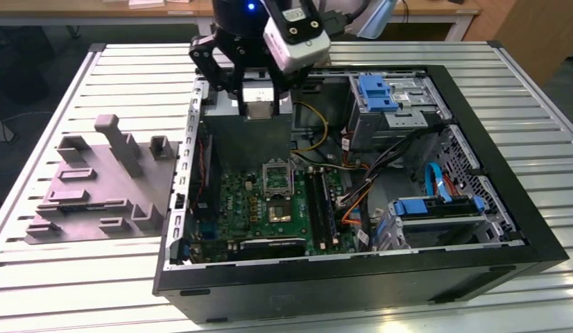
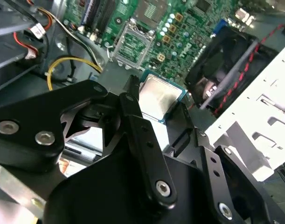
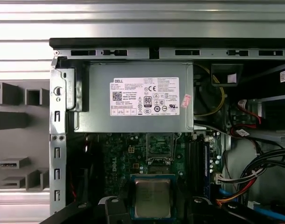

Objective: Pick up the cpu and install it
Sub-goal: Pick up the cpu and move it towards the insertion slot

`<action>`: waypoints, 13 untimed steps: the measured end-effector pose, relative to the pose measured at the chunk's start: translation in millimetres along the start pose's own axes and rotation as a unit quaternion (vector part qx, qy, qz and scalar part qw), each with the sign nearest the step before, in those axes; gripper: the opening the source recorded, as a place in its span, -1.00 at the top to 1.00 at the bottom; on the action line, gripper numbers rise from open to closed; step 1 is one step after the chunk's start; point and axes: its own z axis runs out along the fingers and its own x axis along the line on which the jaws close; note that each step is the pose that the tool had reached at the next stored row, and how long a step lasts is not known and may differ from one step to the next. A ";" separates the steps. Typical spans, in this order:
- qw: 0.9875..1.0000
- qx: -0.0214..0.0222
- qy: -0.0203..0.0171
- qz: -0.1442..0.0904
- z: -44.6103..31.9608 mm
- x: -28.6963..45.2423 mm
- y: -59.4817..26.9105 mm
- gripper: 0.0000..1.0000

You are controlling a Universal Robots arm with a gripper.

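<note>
Hand (image 2: 157,100): black, two-fingered, closed narrow on the cpu, one finger at each of two opposite edges.
Cpu (image 3: 152,198): held flat between the fingertips, dull silver top showing in both wrist views, thin pale rim around it (touching nothing but the fingers, as far as can be judged).
Position of hand: in the exterior view, raised over the far end of the open case (image 1: 361,284), well above the board.
Socket (image 1: 277,177): silver-framed rectangle on the green motherboard (image 1: 254,208), below the held cpu and nearer the camera in the exterior view; in the first wrist view, between the cpu and the power supply (image 3: 100,121).
Axis: long side of the socket frame running away from the exterior camera; cpu edges judged roughly square with that frame in the first wrist view.
Socket cover: open.
Cables: yellow, orange and black bundles beside the board, toward the exterior view's right, apart from the socket.
Fixture (image 1: 97,187): grey plastic with upright blocks, outside the case on the exterior view's left.
Desk (image 1: 73,277): slatted metal, carrying case and fixture.
</note>
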 end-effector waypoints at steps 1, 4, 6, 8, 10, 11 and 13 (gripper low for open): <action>1.000 0.000 0.000 0.000 0.2 -3.3 -0.1 0.06; 1.000 0.000 0.000 0.000 0.7 -11.9 -0.4 0.06; 1.000 0.000 0.000 0.000 1.0 -14.8 -0.9 0.06; 1.000 0.000 0.000 0.000 1.1 -15.4 -2.1 0.06; 1.000 0.000 0.000 0.000 1.2 -15.6 -4.7 0.06; 1.000 0.000 0.000 0.000 1.3 -15.7 -6.1 0.06; 1.000 0.000 0.000 0.000 1.6 -15.9 -7.7 0.06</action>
